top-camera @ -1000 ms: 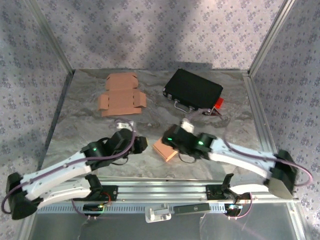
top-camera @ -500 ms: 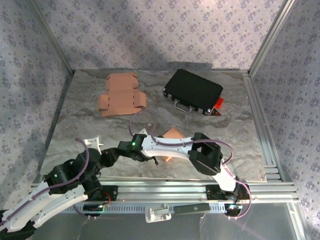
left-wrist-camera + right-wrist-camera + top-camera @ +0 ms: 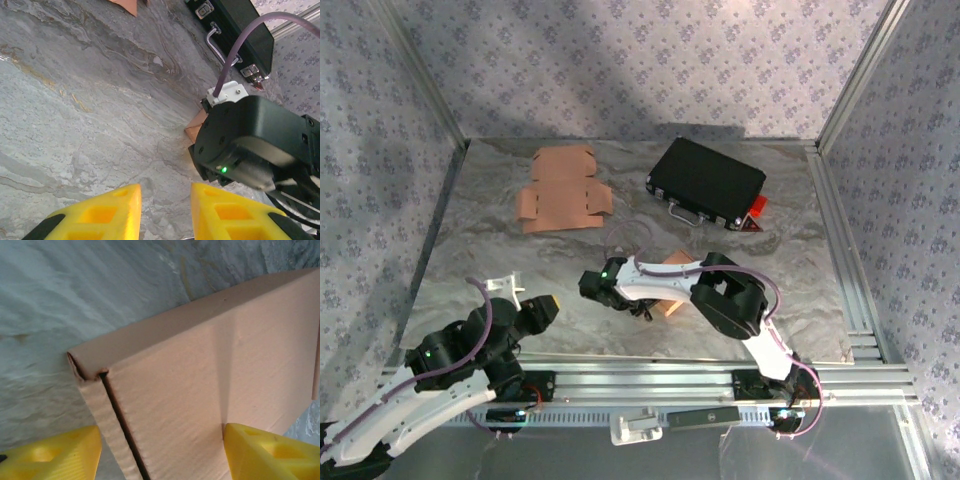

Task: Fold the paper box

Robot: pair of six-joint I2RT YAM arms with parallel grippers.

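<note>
**Gripper and Workpiece Status**

**Right gripper.** In the right wrist view, the right gripper (image 3: 161,430) has its yellow fingers (image 3: 55,455) spread wide, one in each lower corner of the frame. The jaws stand open astride the folded cardboard box (image 3: 200,380). The box fills the centre and right of the frame, with a folded corner and an open seam at centre left. The lower-right finger overlaps the box face and the lower-left finger lies just beside the box edge. Whether either finger presses on the cardboard cannot be told.

**Left gripper.** In the left wrist view, the left gripper (image 3: 165,212) has its fingers (image 3: 110,215) parted. Bare table (image 3: 75,100) shows between them and nothing is held. Beyond the fingers, at right of frame, is the black wrist housing of the right arm (image 3: 255,140) with a green lamp lit.

**Workspace.** In the top view, the box (image 3: 670,268) lies on the table at lower centre, partly under the right arm. The left gripper (image 3: 542,308) sits at lower left, apart from the box. A flat cardboard blank (image 3: 563,190) lies at upper left. A black case (image 3: 708,178) lies at upper right.
</note>
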